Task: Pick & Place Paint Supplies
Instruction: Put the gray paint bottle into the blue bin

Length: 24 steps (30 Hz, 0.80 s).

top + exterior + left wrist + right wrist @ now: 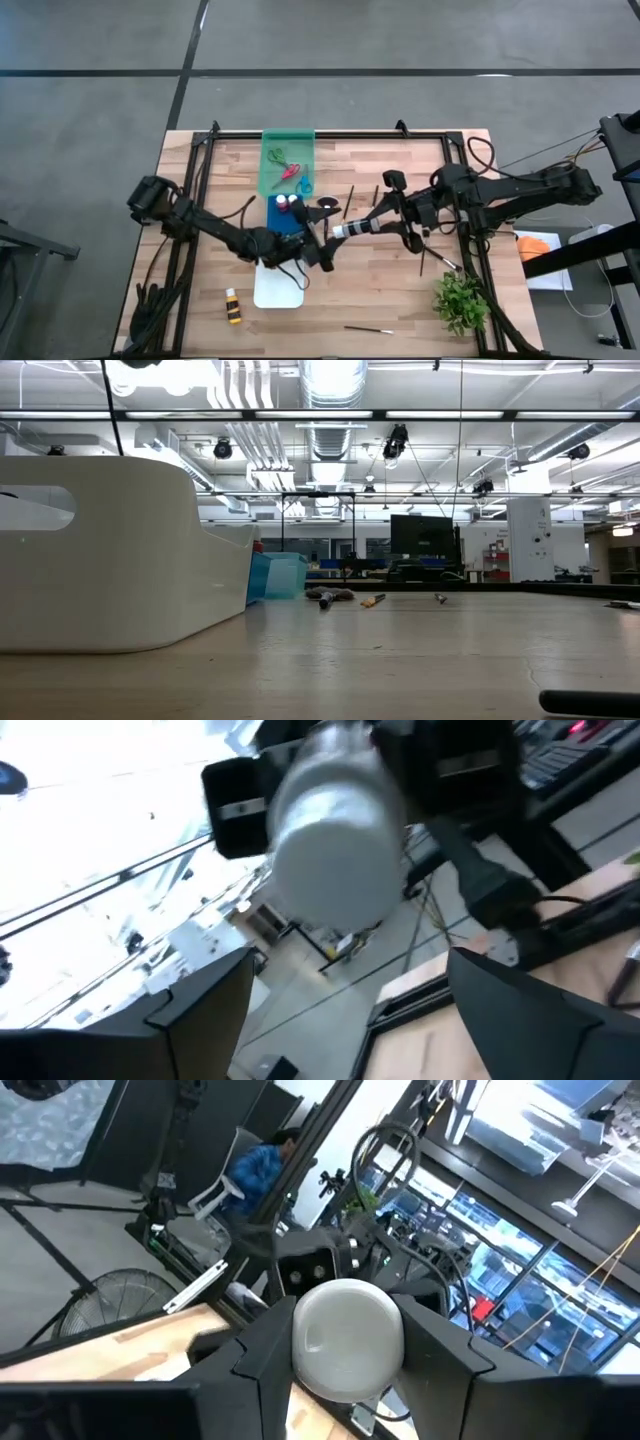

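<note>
Two arms meet over the middle of the tabletop (400,300) in the high view. The right pincer (338,232) holds a paint bottle (352,229) level in the air, white cap toward the left arm. My left pincer (318,252) sits just beside that cap, above the near end of the blue tray (272,228). Two more bottles (289,203) stand in the blue tray. The green tray (268,150) behind it holds the scissors (290,172). A white tray (278,288) lies nearer the front edge, with a loose bottle (233,306) to its left. One brush (368,329) lies at the front, near the plant (461,301).

In the low view, the white tray (110,560) fills the left side. The blue tray (275,576) lies behind it, and brush ends (372,600) lie further back. Neither pincer shows here.

In the left wrist view, my left pincer (350,1010) is spread wide, and the paint bottle (335,840) hangs beyond its fingers (200,1010), untouched by them.

In the right wrist view, the right pincer (348,1355) is pinching the paint bottle (348,1335), with its fingers (445,1355) on both sides of the round white near end.
</note>
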Each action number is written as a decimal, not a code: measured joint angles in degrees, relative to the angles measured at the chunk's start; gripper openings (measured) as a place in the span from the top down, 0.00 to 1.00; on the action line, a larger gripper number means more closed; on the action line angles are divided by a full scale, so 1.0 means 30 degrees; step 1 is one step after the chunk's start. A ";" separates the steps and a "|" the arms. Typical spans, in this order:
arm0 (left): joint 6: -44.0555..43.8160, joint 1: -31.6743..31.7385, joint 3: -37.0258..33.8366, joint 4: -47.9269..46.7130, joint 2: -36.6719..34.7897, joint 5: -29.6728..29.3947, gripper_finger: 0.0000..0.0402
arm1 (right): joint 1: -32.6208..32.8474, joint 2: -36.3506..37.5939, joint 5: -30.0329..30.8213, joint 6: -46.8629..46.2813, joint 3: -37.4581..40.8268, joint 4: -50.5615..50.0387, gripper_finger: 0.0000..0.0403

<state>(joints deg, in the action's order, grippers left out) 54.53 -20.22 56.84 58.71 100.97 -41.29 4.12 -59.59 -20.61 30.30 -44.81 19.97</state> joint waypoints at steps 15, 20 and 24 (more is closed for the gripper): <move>-0.0104 -0.0177 -0.0044 -0.0086 -0.0728 0.2786 0.53 | 0.0000 0.0699 -0.0078 -0.0252 0.0242 -0.0781 0.64; -0.0104 -0.0157 -0.0044 -0.0068 -0.0772 0.3175 0.53 | -0.0015 0.0699 -0.0085 -0.0391 0.0257 -0.0746 0.64; -0.0081 -0.0162 -0.0044 0.0094 -0.0780 0.3592 0.53 | -0.0015 0.0699 -0.0093 -0.0391 0.0284 -0.0738 0.64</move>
<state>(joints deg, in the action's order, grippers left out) 54.28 -20.71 56.71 59.00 98.63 -30.52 4.08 -57.49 -20.88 29.12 -43.96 17.76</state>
